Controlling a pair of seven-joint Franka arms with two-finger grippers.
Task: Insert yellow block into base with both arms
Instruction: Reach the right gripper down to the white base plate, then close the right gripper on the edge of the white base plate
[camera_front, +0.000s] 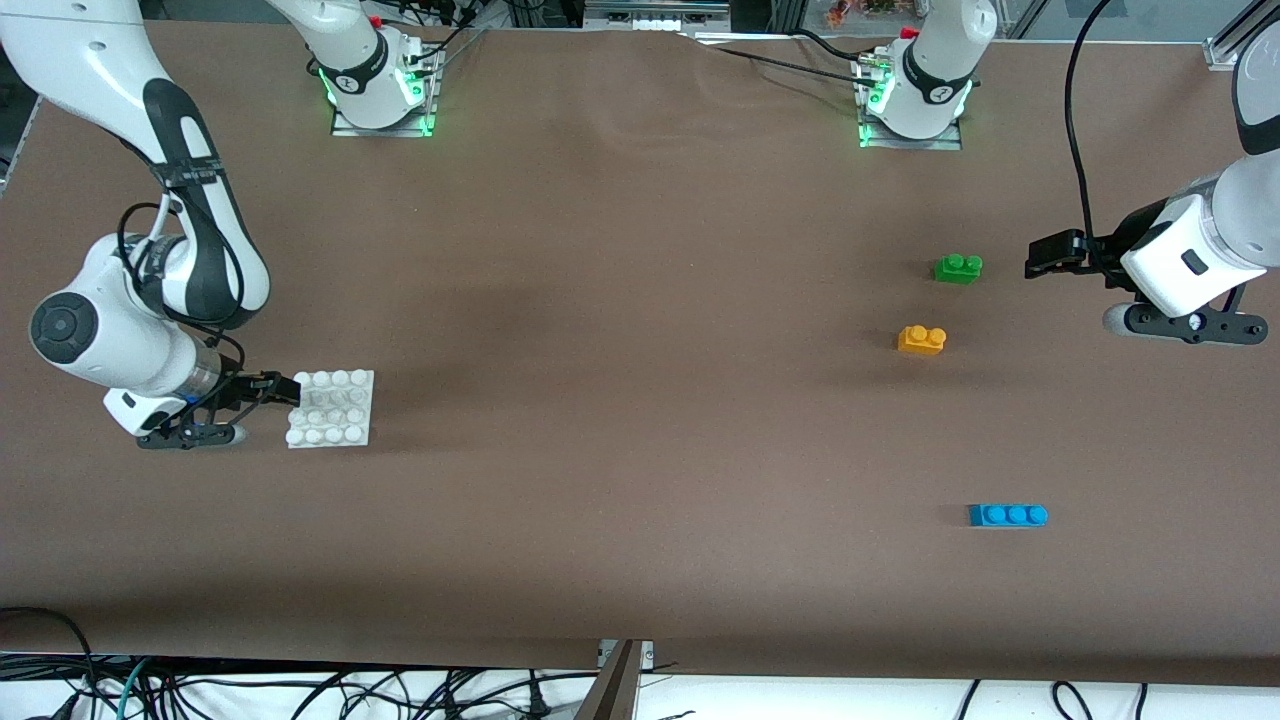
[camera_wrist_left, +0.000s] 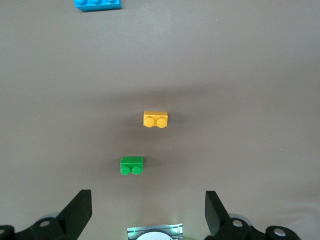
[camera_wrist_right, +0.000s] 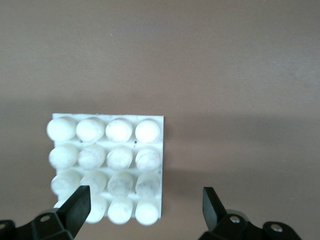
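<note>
Right gripper (camera_front: 283, 388) sits low at the edge of the base (camera_front: 352, 432), at the right arm's end of the table. Its fingers (camera_wrist_right: 77, 207) are spread apart with nothing between them; in the right wrist view one finger overlaps the base's (camera_wrist_right: 150, 120) edge row of studs, the other is over bare table. Contact with the plate: cannot tell.

The base lies flat on the brown table (camera_front: 620, 300), studs up, 4x4 grid.

Left gripper (camera_front: 1045, 256) hovers over the table at the left arm's end, beside the green brick (camera_front: 958, 268). Fingers (camera_wrist_left: 79, 210) spread wide, empty.

The yellow block (camera_front: 922, 340) rests on the table, studs up, near the green brick and nearer to the front camera than it. In the left wrist view the yellow block (camera_wrist_left: 156, 119) and the green brick (camera_wrist_left: 132, 165) lie apart, not touching.

Blue brick (camera_front: 1008, 515) lies nearer still to the front camera, well apart from both. The yellow block and the base are well apart.
</note>
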